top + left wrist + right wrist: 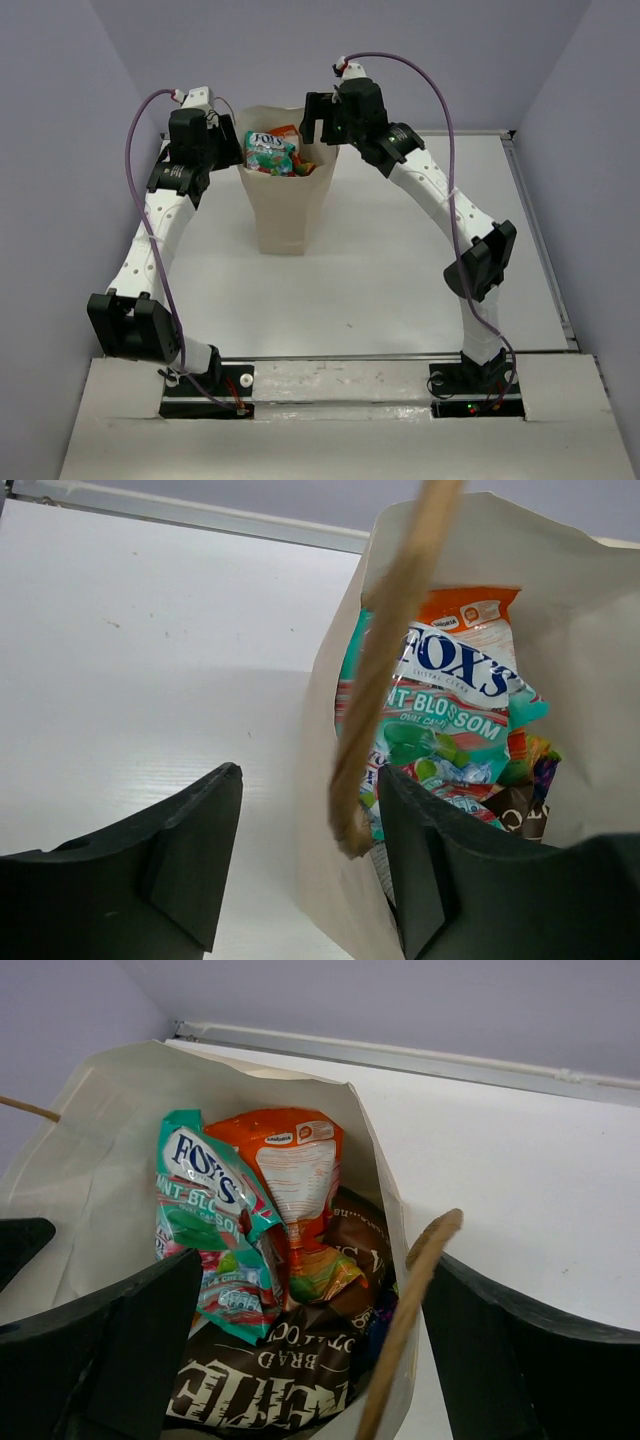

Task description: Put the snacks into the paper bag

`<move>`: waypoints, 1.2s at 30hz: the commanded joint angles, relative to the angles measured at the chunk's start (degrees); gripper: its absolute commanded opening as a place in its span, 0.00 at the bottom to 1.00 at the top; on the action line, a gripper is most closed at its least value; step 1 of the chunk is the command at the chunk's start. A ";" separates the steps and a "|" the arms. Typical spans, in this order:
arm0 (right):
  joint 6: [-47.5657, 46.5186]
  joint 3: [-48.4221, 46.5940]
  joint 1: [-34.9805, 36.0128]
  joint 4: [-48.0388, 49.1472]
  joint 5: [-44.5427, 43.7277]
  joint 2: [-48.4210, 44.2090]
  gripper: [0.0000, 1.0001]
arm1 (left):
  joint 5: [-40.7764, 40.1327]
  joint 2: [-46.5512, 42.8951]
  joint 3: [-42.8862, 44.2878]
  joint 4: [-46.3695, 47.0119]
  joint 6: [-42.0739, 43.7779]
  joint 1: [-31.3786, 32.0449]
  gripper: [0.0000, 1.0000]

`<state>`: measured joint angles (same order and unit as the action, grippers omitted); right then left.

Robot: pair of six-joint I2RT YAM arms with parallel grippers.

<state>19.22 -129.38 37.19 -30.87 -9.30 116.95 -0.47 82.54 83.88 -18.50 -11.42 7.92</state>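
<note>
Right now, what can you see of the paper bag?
The paper bag is cream-white and tall, standing upright and open on the white table. Thin brown cord handles sit at its rim. Snack packets show inside, a teal-green packet on top. The open left hand and right hand each straddle a handle.

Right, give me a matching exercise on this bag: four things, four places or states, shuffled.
1 teal-green foil packet
2 brown foil bag
3 brown twisted-cord handle
4 cream-white paper bag

A upright on the table
B partly under the orange foil packet
C between the open right gripper's fingers
D topmost, white lettering showing

Pairs: 1-D, 2-B, 3-C, 4-A
</note>
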 commanded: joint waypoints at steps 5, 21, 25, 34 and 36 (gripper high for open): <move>-1.82 1.32 -0.01 2.57 -3.35 -4.62 1.00 | 0.12 -2.12 5.07 -1.62 1.57 -0.01 0.87; -4.09 2.29 -0.54 -1.55 -3.46 -9.01 1.00 | 5.65 -1.42 10.77 -4.25 1.22 -0.45 0.99; -9.10 -0.50 -0.54 -5.93 7.79 -8.23 1.00 | 5.30 -1.16 14.38 -6.10 2.71 -0.63 0.99; -8.76 -5.09 -0.54 -2.63 -8.42 -15.94 1.00 | -5.83 -1.07 25.88 -9.97 7.90 -2.30 0.99; -9.11 -4.31 -0.54 -0.08 -13.17 -18.22 1.00 | -8.48 -0.63 27.91 -10.24 9.65 -3.61 0.99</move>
<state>11.75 -130.15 37.04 -37.17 -12.32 107.61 -2.37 82.56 106.50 -28.03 -6.15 6.24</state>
